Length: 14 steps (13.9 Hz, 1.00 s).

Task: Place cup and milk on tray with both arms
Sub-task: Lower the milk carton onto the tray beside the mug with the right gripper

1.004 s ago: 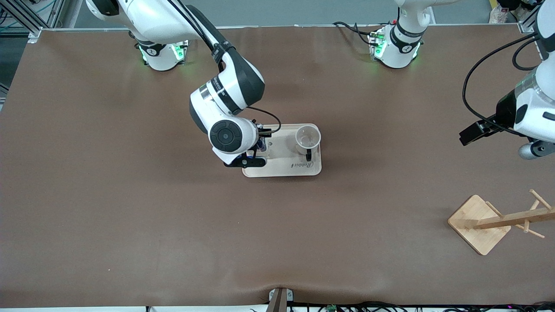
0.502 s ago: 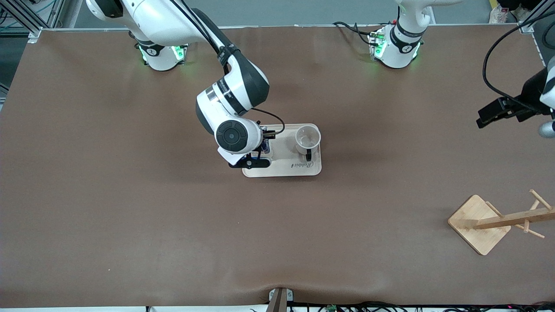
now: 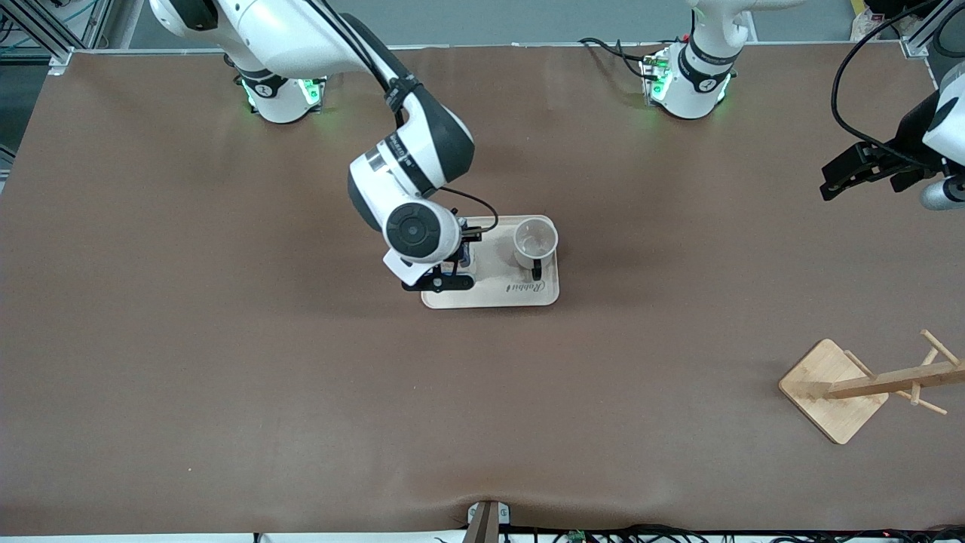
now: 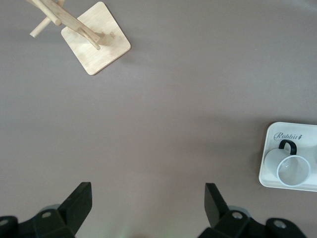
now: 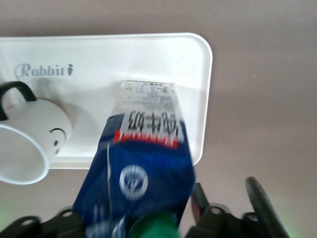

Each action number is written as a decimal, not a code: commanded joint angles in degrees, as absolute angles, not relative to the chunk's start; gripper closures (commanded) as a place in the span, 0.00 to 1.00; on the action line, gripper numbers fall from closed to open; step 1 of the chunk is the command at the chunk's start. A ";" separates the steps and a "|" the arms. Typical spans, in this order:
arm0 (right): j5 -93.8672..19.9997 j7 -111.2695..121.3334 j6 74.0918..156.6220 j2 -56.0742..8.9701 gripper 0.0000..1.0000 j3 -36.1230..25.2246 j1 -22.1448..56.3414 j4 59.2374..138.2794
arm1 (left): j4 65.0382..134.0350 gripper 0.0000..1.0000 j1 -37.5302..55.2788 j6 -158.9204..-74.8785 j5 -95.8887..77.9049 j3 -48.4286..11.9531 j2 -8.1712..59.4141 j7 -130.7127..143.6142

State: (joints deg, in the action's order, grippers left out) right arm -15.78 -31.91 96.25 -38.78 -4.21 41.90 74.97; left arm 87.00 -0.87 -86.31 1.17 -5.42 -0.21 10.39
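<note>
Currently the tray (image 3: 520, 296) sits mid-table. On it the cup (image 3: 535, 240) stands upright toward the left arm's end and the milk (image 5: 141, 173) toward the right arm's end. The right gripper (image 3: 455, 260) is at the milk, fingers apart from it. The left gripper (image 4: 146, 203) waits over bare table, jaws wide, near the wooden rack (image 3: 852, 388).

On the tray (image 3: 528, 298), the milk (image 5: 143, 163) and cup (image 3: 535, 240) leave a narrow gap between them; the surrounding worktop (image 3: 301, 392) lies open.
</note>
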 commanded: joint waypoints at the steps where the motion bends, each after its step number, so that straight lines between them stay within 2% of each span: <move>1: -14.06 -31.73 96.77 -38.67 0.00 -4.57 42.72 75.06 | 87.89 0.00 -0.79 -85.43 0.09 -5.97 -1.49 11.59; 6: -14.41 -31.82 96.42 -38.41 0.00 -4.40 41.48 74.53 | 87.89 0.00 -1.32 -85.25 0.09 -6.94 -1.23 13.89; 10: -20.91 -31.82 94.49 -38.32 0.00 -4.48 39.03 72.26 | 87.63 0.00 -1.23 -85.25 0.70 -6.50 -1.06 13.18; 14: -21.27 -33.74 93.69 -38.14 0.00 -4.48 38.94 70.32 | 87.71 0.00 -1.32 -85.25 0.70 -6.50 -0.88 13.45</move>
